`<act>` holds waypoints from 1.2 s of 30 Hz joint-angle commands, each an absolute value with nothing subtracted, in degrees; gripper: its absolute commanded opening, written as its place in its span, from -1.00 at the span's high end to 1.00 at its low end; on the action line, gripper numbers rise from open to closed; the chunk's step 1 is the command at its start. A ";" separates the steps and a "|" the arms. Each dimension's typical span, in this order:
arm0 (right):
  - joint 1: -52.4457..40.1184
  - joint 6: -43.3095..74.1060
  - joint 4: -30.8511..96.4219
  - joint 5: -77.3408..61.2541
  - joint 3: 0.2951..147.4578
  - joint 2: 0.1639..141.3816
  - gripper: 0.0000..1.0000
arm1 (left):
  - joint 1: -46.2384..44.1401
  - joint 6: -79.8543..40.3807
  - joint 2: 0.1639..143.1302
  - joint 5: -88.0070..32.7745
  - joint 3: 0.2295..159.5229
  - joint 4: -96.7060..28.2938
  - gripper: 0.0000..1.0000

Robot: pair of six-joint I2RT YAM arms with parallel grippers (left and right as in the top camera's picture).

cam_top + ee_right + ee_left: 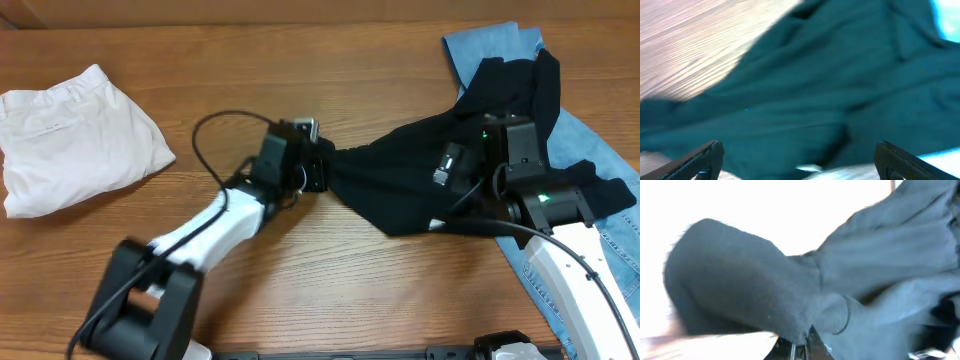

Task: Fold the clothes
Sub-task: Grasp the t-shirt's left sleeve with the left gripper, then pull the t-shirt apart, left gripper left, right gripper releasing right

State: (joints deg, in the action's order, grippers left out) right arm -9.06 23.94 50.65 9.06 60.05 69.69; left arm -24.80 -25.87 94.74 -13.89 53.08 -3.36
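Observation:
A black garment point(400, 165) lies crumpled across the middle right of the table, partly over blue jeans point(590, 150). My left gripper point(318, 168) is shut on the garment's left edge; in the left wrist view the dark cloth point(790, 295) runs into the closed jaws point(801, 347). My right gripper point(470, 195) hangs over the garment's right part. In the right wrist view its fingers point(797, 157) are wide apart above the dark cloth point(830, 90), holding nothing.
Folded white shorts point(75, 135) lie at the far left. The blue jeans stretch along the right side down to the table's front right edge. Bare wood point(330, 290) shows in front.

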 commanded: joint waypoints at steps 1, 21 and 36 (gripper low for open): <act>-4.78 27.27 50.94 14.79 60.82 68.79 -1.00 | -21.52 -21.32 84.99 -6.35 60.49 -10.33 0.92; 12.25 19.81 39.13 5.37 60.77 88.14 -0.08 | -8.14 -17.72 84.62 8.23 62.52 -21.23 0.92; 12.99 19.00 24.51 -1.17 60.77 100.31 0.85 | 0.93 -15.20 90.32 10.33 63.31 -12.88 0.92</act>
State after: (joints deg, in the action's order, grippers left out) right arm 12.53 19.20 25.45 1.50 60.05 98.80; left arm -0.51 -16.97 90.56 8.73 62.39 -14.00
